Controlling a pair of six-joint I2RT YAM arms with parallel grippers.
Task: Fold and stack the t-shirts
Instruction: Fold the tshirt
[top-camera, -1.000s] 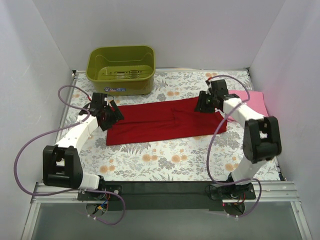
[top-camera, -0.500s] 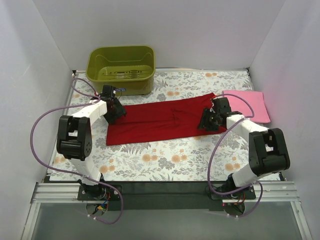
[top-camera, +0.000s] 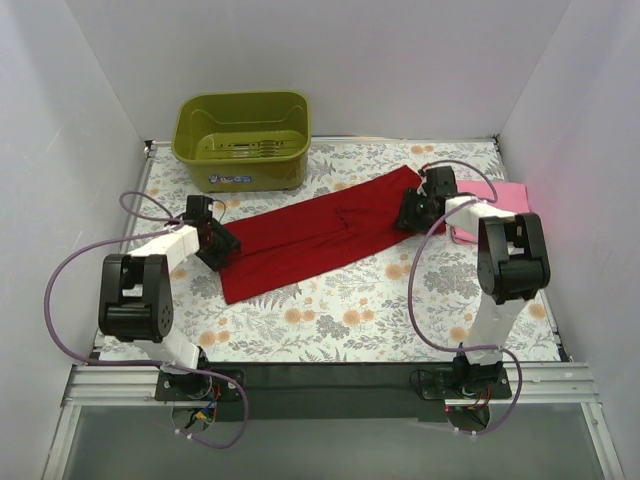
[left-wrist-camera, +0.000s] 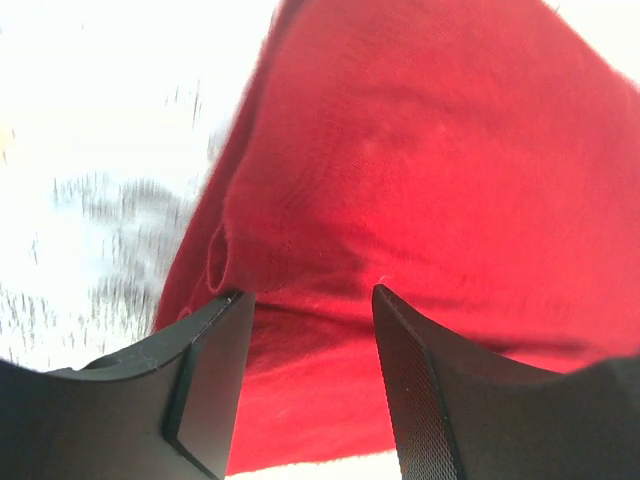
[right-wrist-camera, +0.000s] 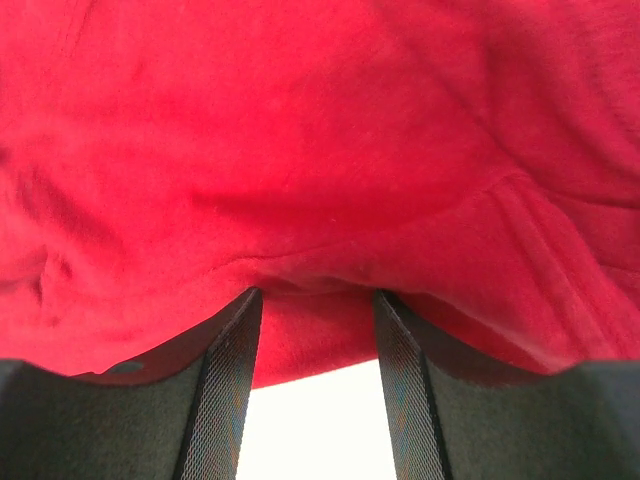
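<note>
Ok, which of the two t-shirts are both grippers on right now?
The deep red t-shirt, stretched slantwise between the left gripper and right gripper. The folded pink t-shirt lies untouched at the right edge.

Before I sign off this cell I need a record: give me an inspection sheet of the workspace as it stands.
Surface: floral cloth, flat.
Job's things: red t-shirt folded into a long strip, lying diagonally; pink t-shirt folded at right edge.
Clutter: olive tub at the back left, no shirts inside.
Grippers: left gripper and right gripper at opposite ends of the red t-shirt, cloth between the jaws.
Cables: purple cables loop off both arms.
Surroundings: white walls.
</note>
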